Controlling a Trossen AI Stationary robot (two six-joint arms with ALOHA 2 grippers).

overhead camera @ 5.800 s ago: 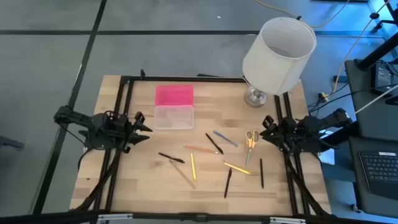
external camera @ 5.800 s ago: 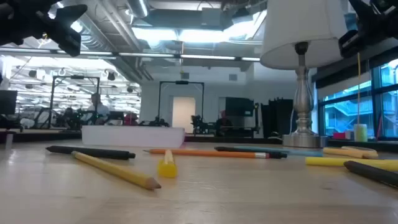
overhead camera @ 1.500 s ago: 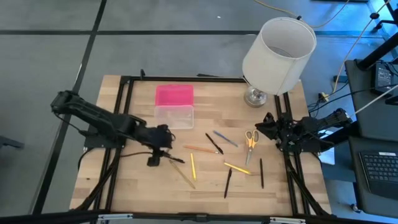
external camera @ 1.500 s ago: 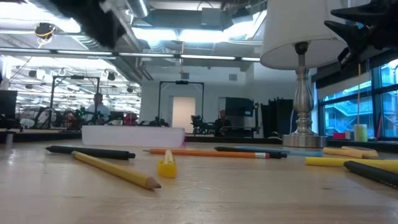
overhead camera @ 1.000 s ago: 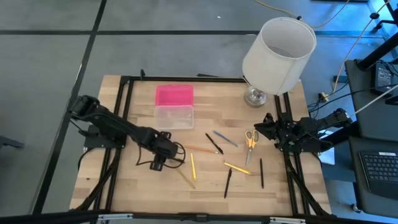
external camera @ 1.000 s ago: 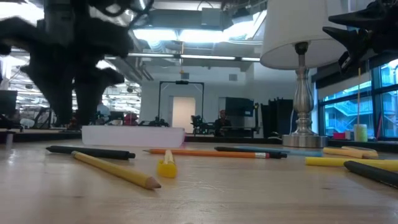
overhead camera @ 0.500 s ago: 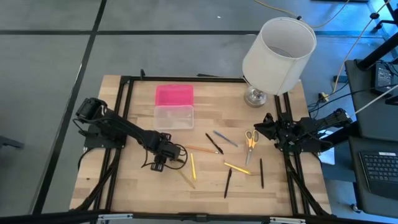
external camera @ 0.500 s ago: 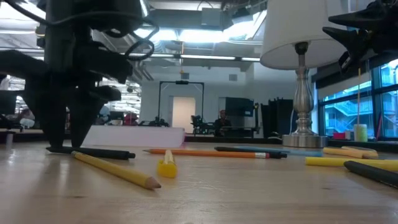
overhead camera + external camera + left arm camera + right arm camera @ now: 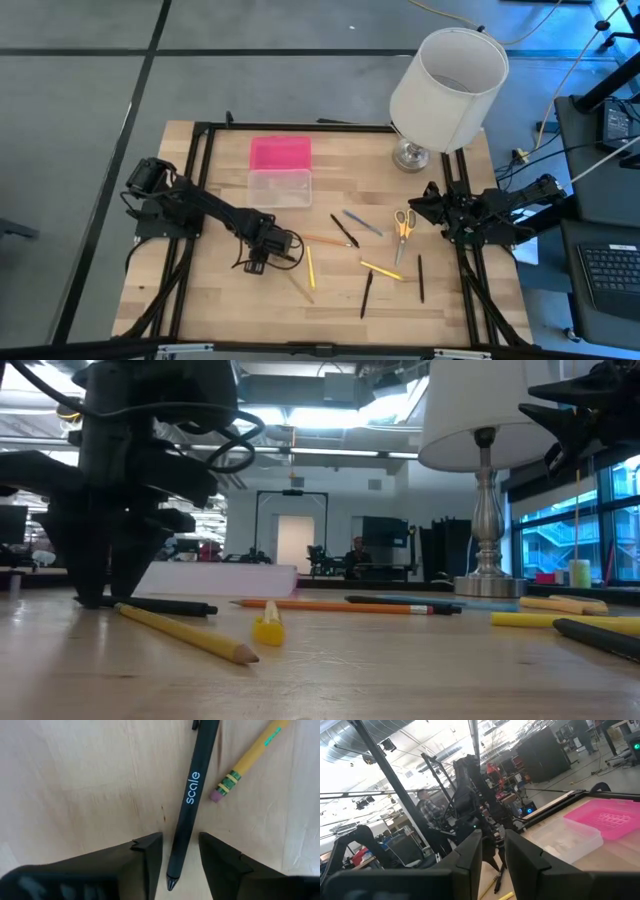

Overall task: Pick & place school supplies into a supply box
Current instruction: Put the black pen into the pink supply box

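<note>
My left gripper point(image 9: 259, 258) is down at the table, open, pointing down. Its fingers stand on either side of the tip end of a black pen point(image 9: 190, 800) without touching it. The pen lies flat on the wood point(image 9: 165, 605). A yellow pencil point(image 9: 247, 760) lies close by, eraser toward the pen. The supply box point(image 9: 280, 187) sits farther back with its pink lid point(image 9: 280, 153) open. My right gripper point(image 9: 425, 208) waits open near the right edge, above the table. Scissors point(image 9: 402, 228) and other pens lie between the arms.
An orange pencil point(image 9: 322, 240), black pen point(image 9: 345, 231), blue pen point(image 9: 362, 222), yellow marker point(image 9: 381, 271) and two dark pens point(image 9: 367, 293) point(image 9: 421, 278) lie scattered mid-table. A white-shaded lamp point(image 9: 447, 85) stands at the far right corner. Black frame rails run along both table sides.
My left gripper has come down to the table over the black pen's end and shifted a little toward the right edge. The pen and the other supplies have stayed in place.
</note>
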